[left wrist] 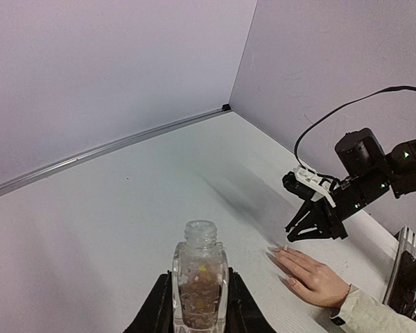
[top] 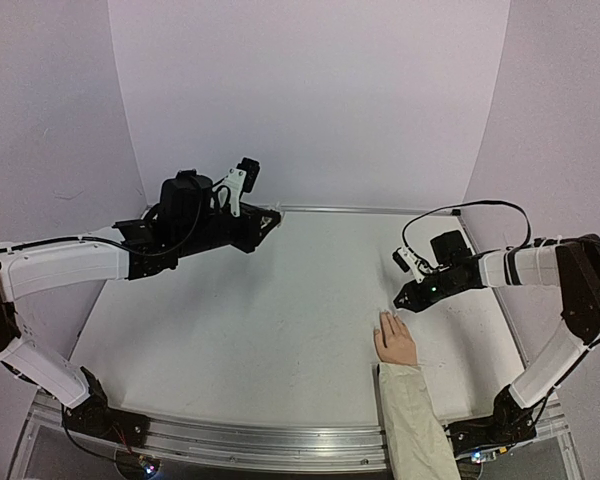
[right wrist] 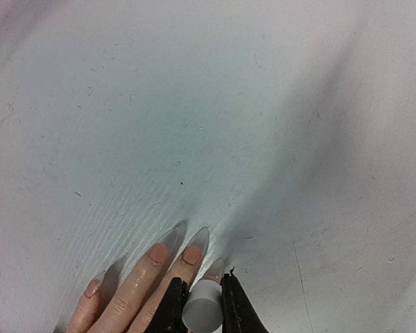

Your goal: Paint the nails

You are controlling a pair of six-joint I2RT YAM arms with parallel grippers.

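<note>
A pale hand [top: 395, 340] with a cream sleeve [top: 412, 425] lies flat on the white table, fingers pointing away. Its nails [right wrist: 197, 241] are long, clear and pointed. My right gripper [right wrist: 202, 284] is shut on a small white cap [right wrist: 202, 313] and holds it just above a fingertip, covering part of one nail. It sits at the hand's fingertips in the top view [top: 402, 299]. My left gripper [left wrist: 200, 309] is shut on an uncapped clear bottle [left wrist: 200, 277] with glittery flakes inside, held upright above the table at the back, just left [top: 263, 222] of centre.
Lilac walls enclose the table on the back and both sides, with a metal strip [top: 360, 210] along the back edge. The right arm's black cable [top: 460, 210] loops above its wrist.
</note>
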